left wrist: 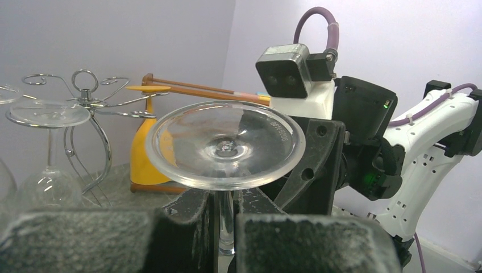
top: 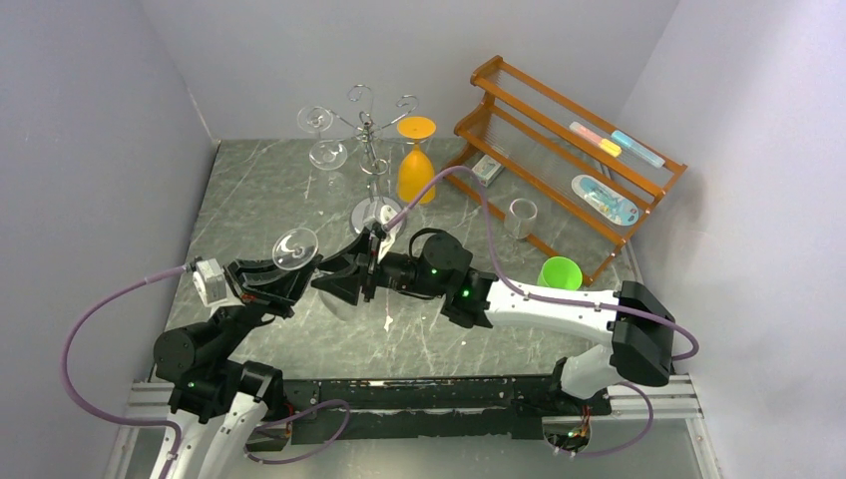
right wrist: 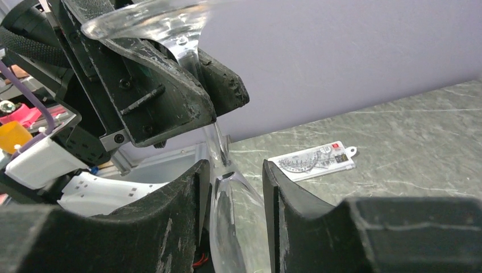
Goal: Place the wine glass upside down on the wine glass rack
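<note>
**Mid-air handover, rack at 1 o'clock**

My left hand is clamped on the stem of the wine glass. The glass is held foot up with the bowl hanging below, above the left part of the desk. My right hand straddles the glass where stem meets bowl. Its fingers sit close on either side, but I cannot tell whether they actually press on it.

I read this as a pass from left to right. To do it well I'd close the right hand gently on the neck and check it is firm. Only then would I let the left go, keeping the stem vertical.

The wine glass rack stands at 1 o'clock from the glass. A clear glass hangs at its 9 o'clock side and an orange glass at its 3, so I'd aim for a free scroll arm.

The desk is grey and marbled, probably slick. Lilac walls close in on three sides, and a wooden shelf stands at 2 o'clock.
</note>
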`<act>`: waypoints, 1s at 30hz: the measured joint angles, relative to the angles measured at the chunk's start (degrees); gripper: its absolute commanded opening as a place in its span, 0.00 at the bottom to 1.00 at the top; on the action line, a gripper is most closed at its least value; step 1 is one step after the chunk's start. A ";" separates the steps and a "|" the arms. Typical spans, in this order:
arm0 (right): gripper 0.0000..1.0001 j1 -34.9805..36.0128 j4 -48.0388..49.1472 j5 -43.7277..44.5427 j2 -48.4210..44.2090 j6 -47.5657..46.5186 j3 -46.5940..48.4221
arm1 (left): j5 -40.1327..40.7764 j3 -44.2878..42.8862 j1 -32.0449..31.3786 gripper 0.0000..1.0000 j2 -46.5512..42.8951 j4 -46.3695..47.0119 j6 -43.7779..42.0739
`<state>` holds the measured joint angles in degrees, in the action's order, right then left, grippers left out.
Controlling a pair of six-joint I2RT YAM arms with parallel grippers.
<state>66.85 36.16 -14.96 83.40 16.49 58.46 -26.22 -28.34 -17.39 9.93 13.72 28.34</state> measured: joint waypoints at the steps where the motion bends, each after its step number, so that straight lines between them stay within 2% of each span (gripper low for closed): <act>1: 0.42 -0.04 0.00 -0.20 0.13 -0.04 0.00 | 0.00 0.00 0.00 0.05 0.00 0.02 0.13; 4: 0.39 -0.13 0.00 -1.07 0.90 -0.70 0.04 | -0.02 0.00 0.00 0.05 0.04 0.04 0.72; 8: 0.16 -0.26 -0.04 -2.08 2.10 -1.95 0.68 | 0.00 0.00 0.00 0.05 1.07 -0.35 1.01; 10: 0.10 -0.44 -0.09 -2.67 2.29 -2.32 0.79 | 0.02 0.00 0.02 0.05 1.57 -0.42 1.05; 11: 0.11 -0.55 -0.07 -2.89 2.34 -2.34 0.79 | 0.02 0.00 0.04 0.05 1.66 -0.46 1.03; 14: 0.30 -0.74 -0.02 -3.50 2.36 -2.34 0.79 | 0.02 0.00 0.04 0.05 1.70 -0.57 1.07; 16: 0.37 -0.76 -0.02 -3.52 2.36 -2.36 0.79 | 0.02 0.00 0.04 0.05 1.70 -0.61 1.18; 18: 0.38 -0.79 0.00 -3.52 2.36 -2.36 0.79 | 0.07 0.00 0.04 0.05 1.70 -0.68 1.27; 23: 0.30 -0.79 0.13 -3.48 2.29 -2.19 0.76 | 0.37 0.02 0.04 0.05 1.70 -0.70 1.46; 24: 0.32 -0.79 0.13 -3.48 2.25 -2.16 0.76 | 0.39 0.02 0.04 0.05 1.70 -0.66 1.62; 28: 0.54 -0.83 0.48 -3.26 2.19 -1.99 0.52 | 0.37 0.20 0.04 0.05 1.92 -0.31 2.36; 30: 0.56 -0.90 0.92 -2.95 2.19 -1.51 0.44 | 0.07 0.68 0.04 0.05 2.05 -0.28 2.75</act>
<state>65.95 37.08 -17.91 85.58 14.98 58.89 -26.15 -27.66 -17.34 11.99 13.43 31.09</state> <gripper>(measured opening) 0.520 0.103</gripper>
